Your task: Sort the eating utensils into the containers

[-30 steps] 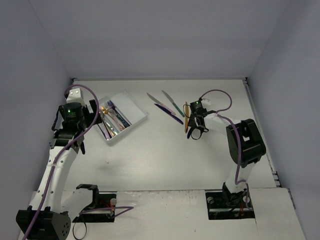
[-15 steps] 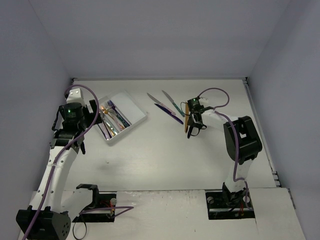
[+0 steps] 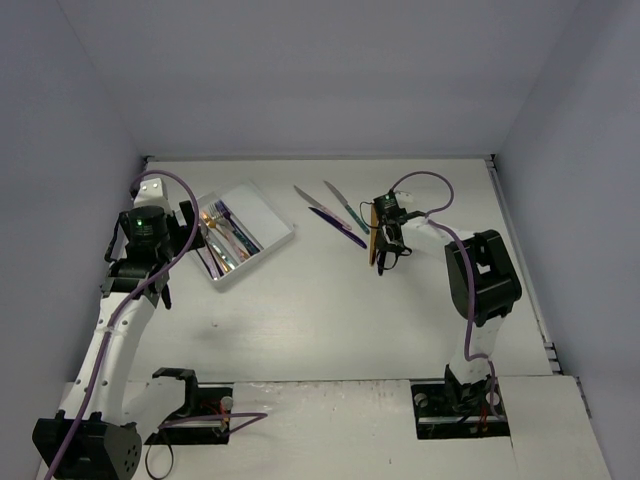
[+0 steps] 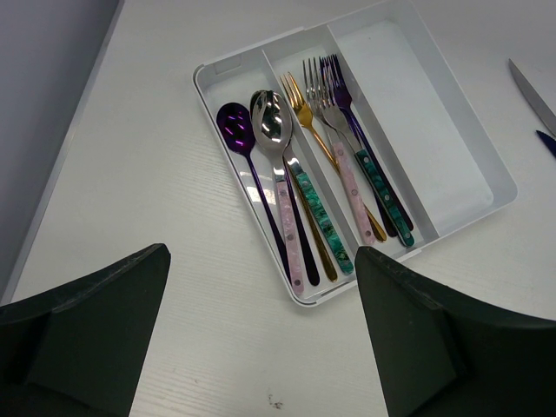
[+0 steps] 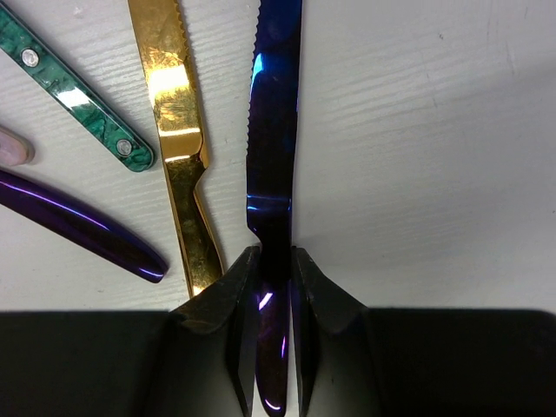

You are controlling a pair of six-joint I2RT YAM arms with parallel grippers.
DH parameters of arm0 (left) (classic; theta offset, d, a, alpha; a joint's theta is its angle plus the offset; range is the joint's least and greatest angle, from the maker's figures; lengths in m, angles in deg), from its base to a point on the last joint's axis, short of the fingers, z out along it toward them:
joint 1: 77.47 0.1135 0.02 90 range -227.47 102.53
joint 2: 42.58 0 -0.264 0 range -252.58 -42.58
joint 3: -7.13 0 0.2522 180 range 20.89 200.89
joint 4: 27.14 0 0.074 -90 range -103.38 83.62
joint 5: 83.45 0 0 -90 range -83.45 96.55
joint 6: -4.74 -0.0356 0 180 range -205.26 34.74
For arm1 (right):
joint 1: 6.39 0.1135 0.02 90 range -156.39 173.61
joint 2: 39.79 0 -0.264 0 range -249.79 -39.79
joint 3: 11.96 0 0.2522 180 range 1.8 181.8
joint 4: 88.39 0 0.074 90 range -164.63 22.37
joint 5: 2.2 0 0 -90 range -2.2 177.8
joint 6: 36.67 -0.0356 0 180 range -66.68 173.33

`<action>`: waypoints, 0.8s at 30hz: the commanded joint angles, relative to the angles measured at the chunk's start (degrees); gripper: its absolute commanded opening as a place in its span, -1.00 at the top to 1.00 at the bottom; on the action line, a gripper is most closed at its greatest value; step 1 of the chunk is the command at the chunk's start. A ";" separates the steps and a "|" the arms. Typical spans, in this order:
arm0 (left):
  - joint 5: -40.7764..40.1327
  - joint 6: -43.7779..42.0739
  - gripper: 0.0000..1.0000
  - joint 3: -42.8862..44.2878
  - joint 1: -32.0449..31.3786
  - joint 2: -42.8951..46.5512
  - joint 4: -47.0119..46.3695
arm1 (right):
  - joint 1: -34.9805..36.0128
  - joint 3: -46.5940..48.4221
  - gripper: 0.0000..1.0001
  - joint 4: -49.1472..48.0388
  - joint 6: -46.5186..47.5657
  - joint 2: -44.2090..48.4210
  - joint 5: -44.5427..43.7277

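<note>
Grips, with the right gripper [image 5: 271, 261] closed almost fully, the handle of the slim shiny dark blue metal knife [image 5: 274, 130] lying on the white table [image 5: 417, 130] just beside the shiny gold metal knife [image 5: 174, 95]; may twist loose or drag that neighbour on lifting.

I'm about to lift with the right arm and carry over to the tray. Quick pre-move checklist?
1. Grip: right gripper closed on the blue knife: ok, the fingers pinch its handle.
2. Neighbour: gold knife clear of the fingers: cannot tell, its handle end lies right against one finger.
3. Destination: tray has a free compartment: ok, one long compartment is empty.
4. Other arm: left gripper open and holding nothing: ok.
</note>
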 commanded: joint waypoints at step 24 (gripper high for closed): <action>0.76 0.01 -0.72 0.50 -0.27 -1.27 -2.83 | 8.86 18.15 1.00 4.71 28.08 3.67 4.37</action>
